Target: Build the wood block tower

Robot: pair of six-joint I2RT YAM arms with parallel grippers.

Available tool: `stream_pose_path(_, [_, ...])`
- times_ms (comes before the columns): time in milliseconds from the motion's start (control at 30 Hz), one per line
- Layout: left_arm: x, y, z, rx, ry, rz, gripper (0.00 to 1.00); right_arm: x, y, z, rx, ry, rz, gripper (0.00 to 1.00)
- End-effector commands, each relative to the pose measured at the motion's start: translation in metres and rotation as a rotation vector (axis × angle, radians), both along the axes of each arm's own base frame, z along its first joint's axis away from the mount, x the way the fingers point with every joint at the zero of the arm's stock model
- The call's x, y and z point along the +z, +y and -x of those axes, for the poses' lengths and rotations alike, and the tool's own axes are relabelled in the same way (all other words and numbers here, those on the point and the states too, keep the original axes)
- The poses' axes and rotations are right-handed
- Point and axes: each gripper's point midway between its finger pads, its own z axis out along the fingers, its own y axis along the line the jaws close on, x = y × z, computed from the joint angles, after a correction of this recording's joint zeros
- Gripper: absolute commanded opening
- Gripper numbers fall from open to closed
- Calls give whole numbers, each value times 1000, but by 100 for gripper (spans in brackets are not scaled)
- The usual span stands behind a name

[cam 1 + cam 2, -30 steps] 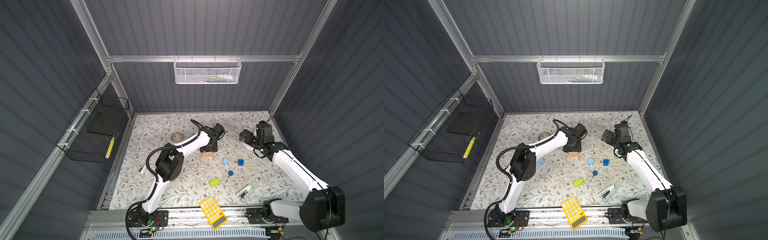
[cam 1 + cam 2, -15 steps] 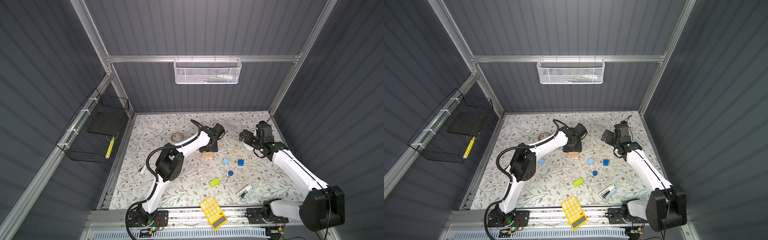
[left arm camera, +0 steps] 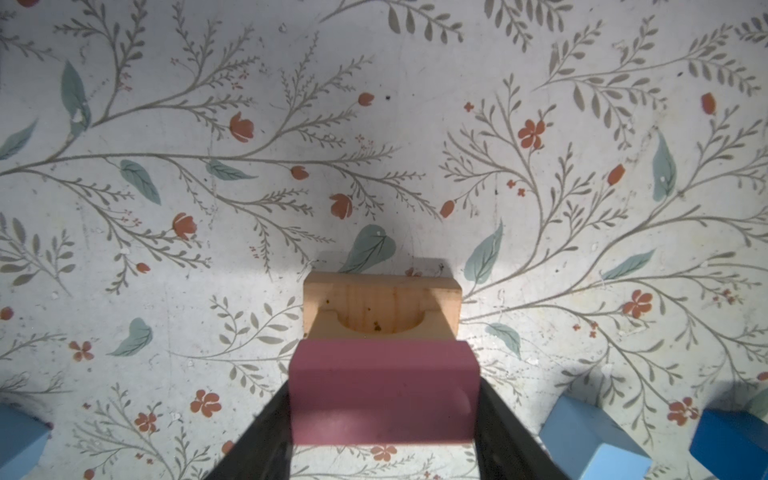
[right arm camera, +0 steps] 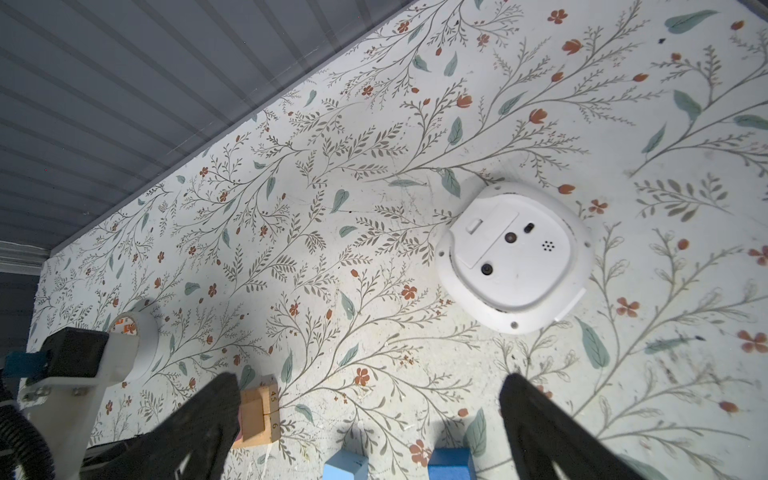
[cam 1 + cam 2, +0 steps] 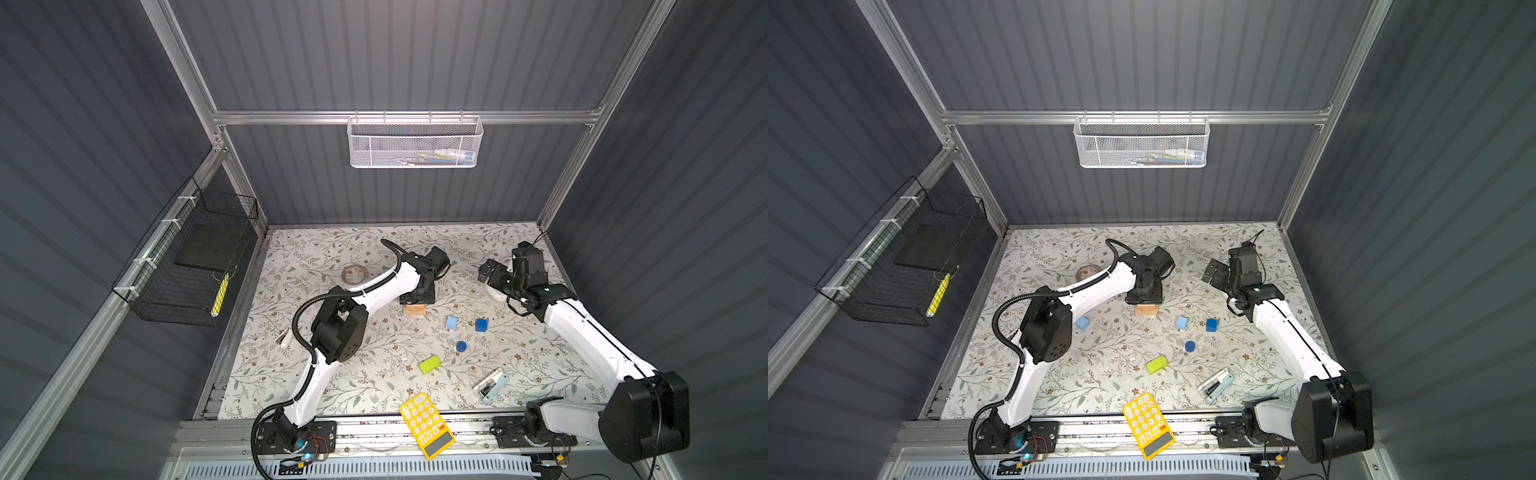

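Observation:
My left gripper (image 3: 382,399) is shut on the pink bar (image 3: 382,390), a finger pressed against each end. The bar hangs right at the near edge of the tan blocks (image 3: 382,307); I cannot tell whether it touches them. In both top views the left gripper (image 5: 417,297) (image 5: 1144,296) stands over those tan blocks (image 5: 414,309) (image 5: 1146,309). A light-blue cube (image 5: 451,323), dark-blue cube (image 5: 481,324), dark-blue cylinder (image 5: 461,346) and green bar (image 5: 429,364) lie loose. Another light-blue cube (image 5: 1082,323) lies by the left arm. My right gripper (image 5: 488,272) (image 4: 370,386) is open and holds nothing.
A white round device (image 4: 515,257) lies under the right gripper at the back right. A tape roll (image 5: 353,273) sits at the back left. The yellow calculator (image 5: 427,425) and the pale-blue stapler (image 5: 490,385) lie near the front edge. A black wire basket (image 5: 195,266) hangs on the left wall.

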Motion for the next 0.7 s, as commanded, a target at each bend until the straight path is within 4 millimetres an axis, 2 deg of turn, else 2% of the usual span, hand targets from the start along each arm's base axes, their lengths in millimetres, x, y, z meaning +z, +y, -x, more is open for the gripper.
stream_pose_path(0, [4, -1, 1, 6, -3, -7, 62, -1, 0, -2, -5, -3, -8, 99])
stream_pose_path(400, [3, -2, 2, 4, 3, -7, 68, -3, 0, -2, -4, 1, -11, 99])
stream_pose_path(667, [2, -1, 2, 3, 5, -8, 63, -3, 0, -2, -4, 3, -12, 99])
